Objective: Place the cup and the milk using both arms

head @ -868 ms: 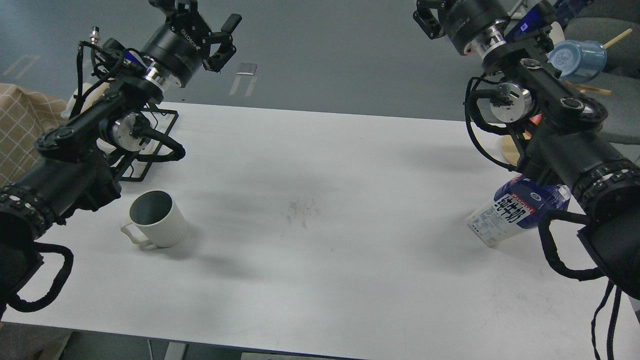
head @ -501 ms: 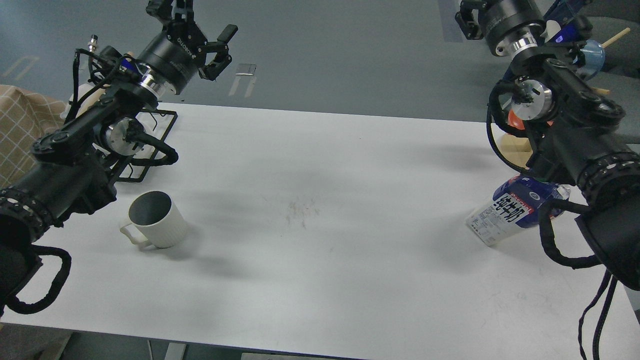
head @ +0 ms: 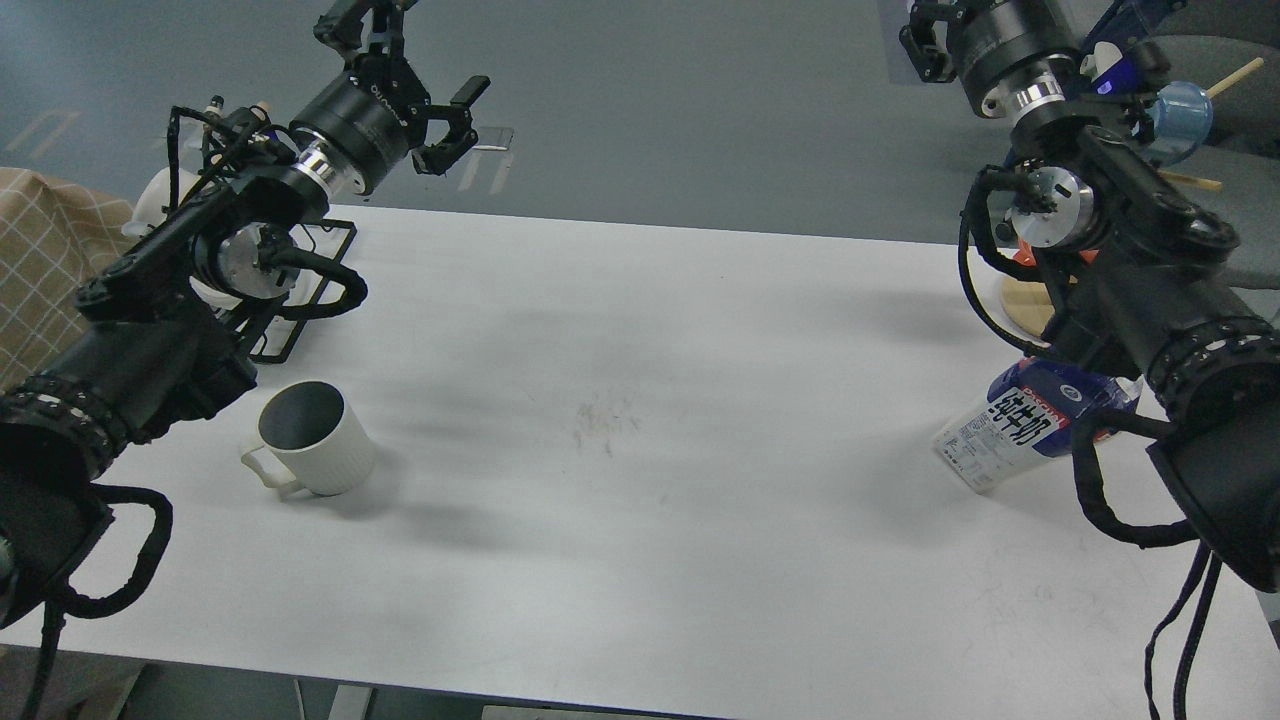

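Note:
The cup [head: 312, 438], an off-white ribbed mug with a dark inside, stands upright on the white table [head: 640, 500] at the left, with its handle toward the front left. The milk [head: 1015, 428], a blue and white carton, stands at the right edge. My right arm hides its top and cap. My left gripper [head: 412, 58] is high above the table's far left edge, open and empty, well away from the cup. My right gripper [head: 925, 35] is at the top edge of the view, high above the milk, cut off and dark.
A black wire rack [head: 318, 262] with a smooth white mug [head: 158, 195] stands at the far left behind my left arm. A wooden mug tree base [head: 1022, 300] with an orange mug [head: 1030, 258] and a blue mug [head: 1182, 110] stands at the far right. A checked cloth [head: 40, 250] is at the left.

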